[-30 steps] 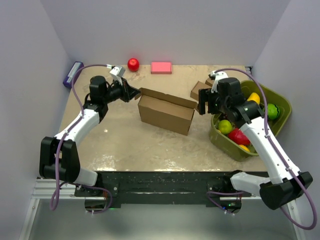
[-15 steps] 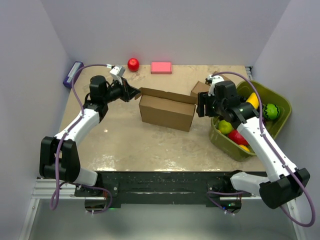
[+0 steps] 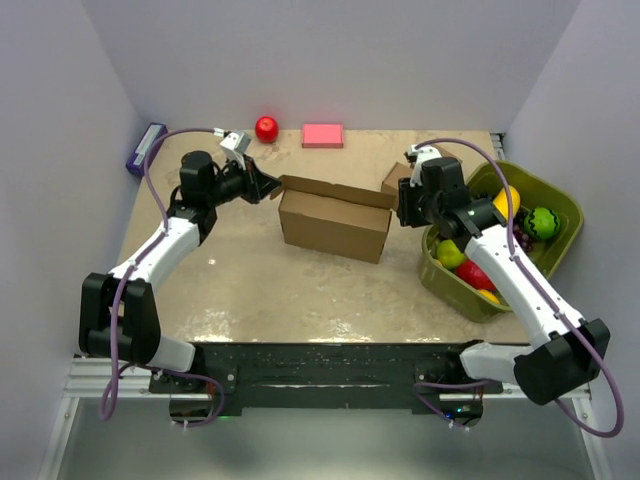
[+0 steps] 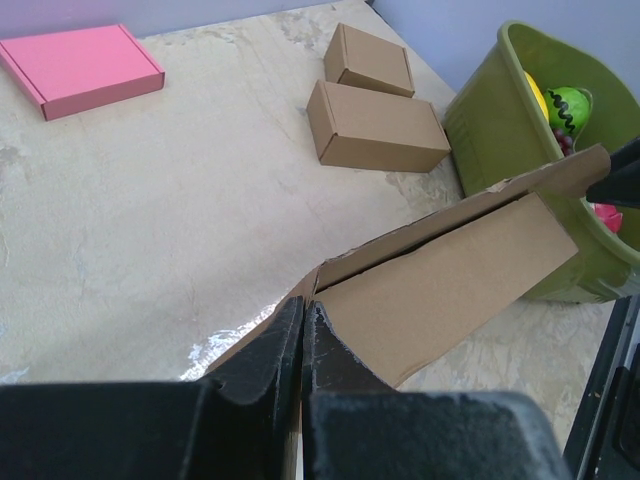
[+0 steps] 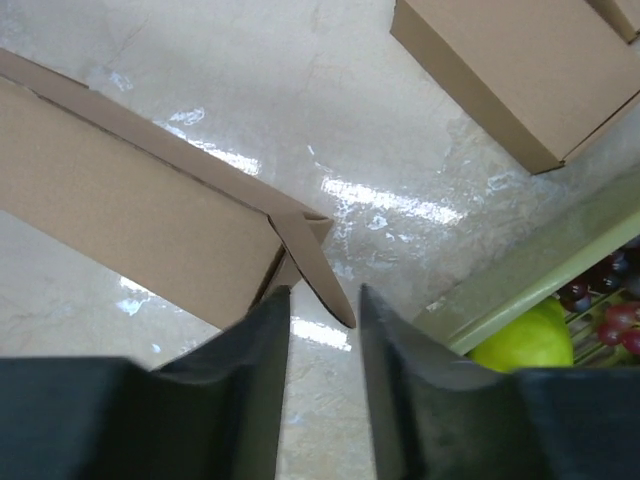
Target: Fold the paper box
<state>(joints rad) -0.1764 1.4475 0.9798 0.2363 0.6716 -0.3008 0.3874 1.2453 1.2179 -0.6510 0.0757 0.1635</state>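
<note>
Cardboard is pinched between the closed fingers of the left gripper [image 4: 303, 312], which clamps the near corner of the long top flap of the paper box [image 4: 440, 285]. From there the box runs away ahead of it, hanging above the tabletop [image 4: 150, 210] with that flap raised and not yet folded down.

At the far end of the same flap is the right gripper [image 5: 318, 300]. Over the last second it has shifted a little at that end, and its jaws have drawn closer. They now stand apart on either side of the flap's pointed corner tab with a gap showing, so there is no grip yet. The left gripper has not moved. Both ends of the flap look about to be held, which would let the two arms fold it over together.

Beyond the box from the left gripper lie two small brown boxes [image 4: 375, 128], both closed, and further back a pink box [image 4: 80, 65]. No brand, label or writing can be read on any of the cardboard.
</note>
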